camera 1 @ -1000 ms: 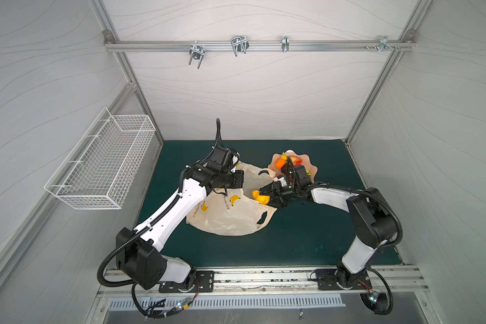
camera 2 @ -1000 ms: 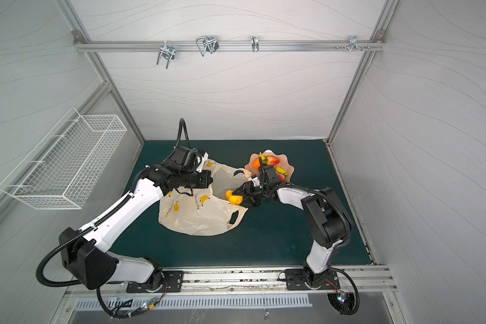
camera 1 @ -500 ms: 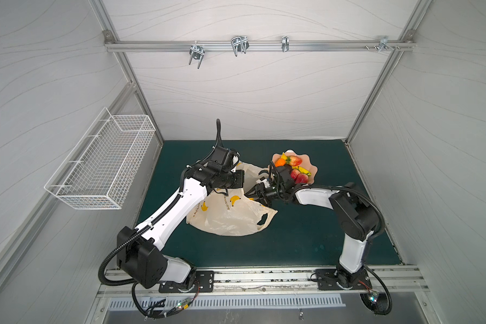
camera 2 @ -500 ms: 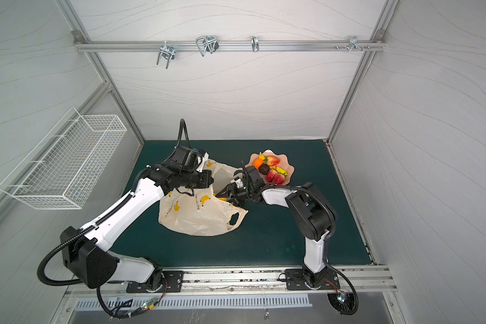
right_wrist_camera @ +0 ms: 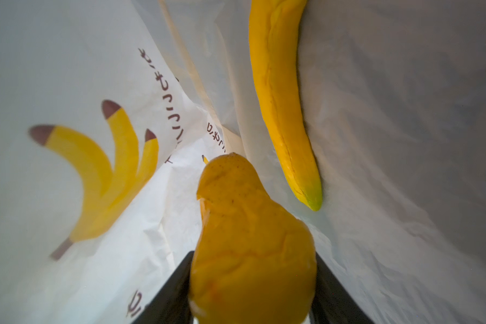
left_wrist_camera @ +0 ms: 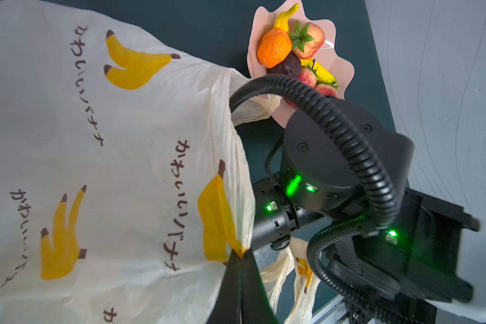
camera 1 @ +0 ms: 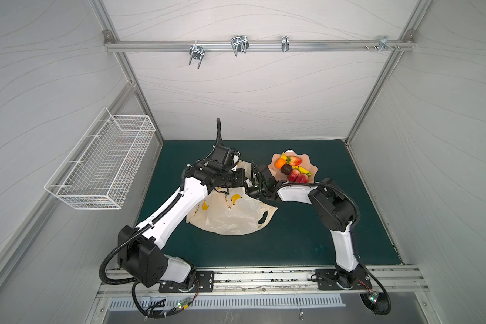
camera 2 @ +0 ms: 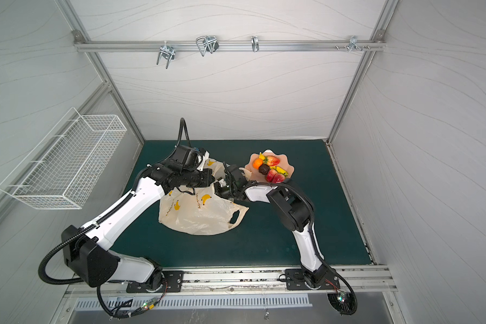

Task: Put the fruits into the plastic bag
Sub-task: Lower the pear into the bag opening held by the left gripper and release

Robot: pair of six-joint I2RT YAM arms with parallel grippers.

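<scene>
Inside the plastic bag (right_wrist_camera: 404,140) the right gripper (right_wrist_camera: 253,280) clamps the lemon (right_wrist_camera: 250,224), which points deeper beside the banana (right_wrist_camera: 284,112); the left gripper (left_wrist_camera: 240,261) pinches its rim.

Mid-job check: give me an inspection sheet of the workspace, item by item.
Surface: dark green mat, carrying the bag and the dish.
Job's things: plastic bag lying on the mat; banana inside it; lemon inside it, held; orange, strawberries, dark brown fruit and second banana in the pink dish.
Clutter: nothing seen.
Grippers: left gripper shut on the bag's edge; right gripper shut on the lemon.
Cables: black corrugated hose on the right arm passes near the dish; contact cannot be told.
Surroundings: white wire basket on the left wall, empty; metal hooks on the overhead rail.
</scene>
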